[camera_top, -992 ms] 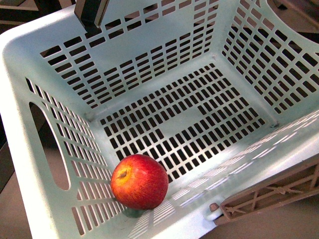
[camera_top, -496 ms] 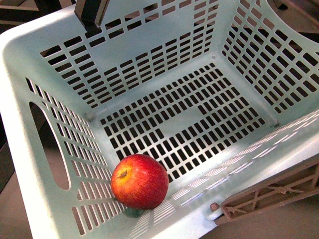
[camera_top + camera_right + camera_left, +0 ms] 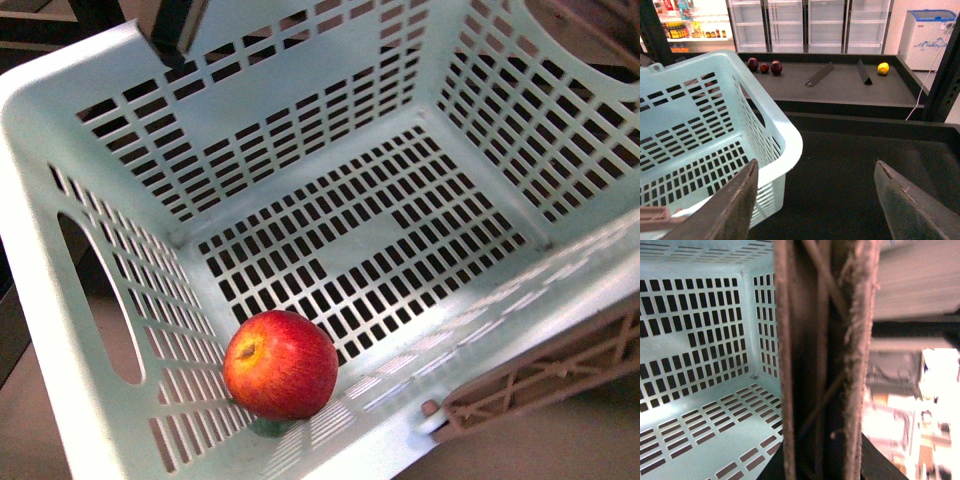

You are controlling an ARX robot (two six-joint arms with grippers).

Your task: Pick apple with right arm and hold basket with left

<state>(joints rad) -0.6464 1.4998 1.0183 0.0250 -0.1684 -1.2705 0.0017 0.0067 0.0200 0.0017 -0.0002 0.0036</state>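
- How do the jaws stand on the right side?
- The right gripper (image 3: 816, 165) is wide open and nothing is between its fingers. It hangs just beside the basket (image 3: 785, 145), over a dark surface (image 3: 855, 175).
- And the left gripper?
- It is closed on the basket's handle. Its camera sees only the brown handle (image 3: 820, 360), very close, with the inside of the basket next to it.
- Where is the apple?
- The apple (image 3: 280, 363) lies in the basket, on the slotted floor, in the corner near the oval hand hole (image 3: 100, 300).
- And the room?
- Behind the basket is a dark shelf (image 3: 840, 87) with dark red fruits (image 3: 765, 66) and a yellow fruit (image 3: 883, 68). Behind that are glass-door fridges (image 3: 825, 25) and a white freezer (image 3: 927, 40).
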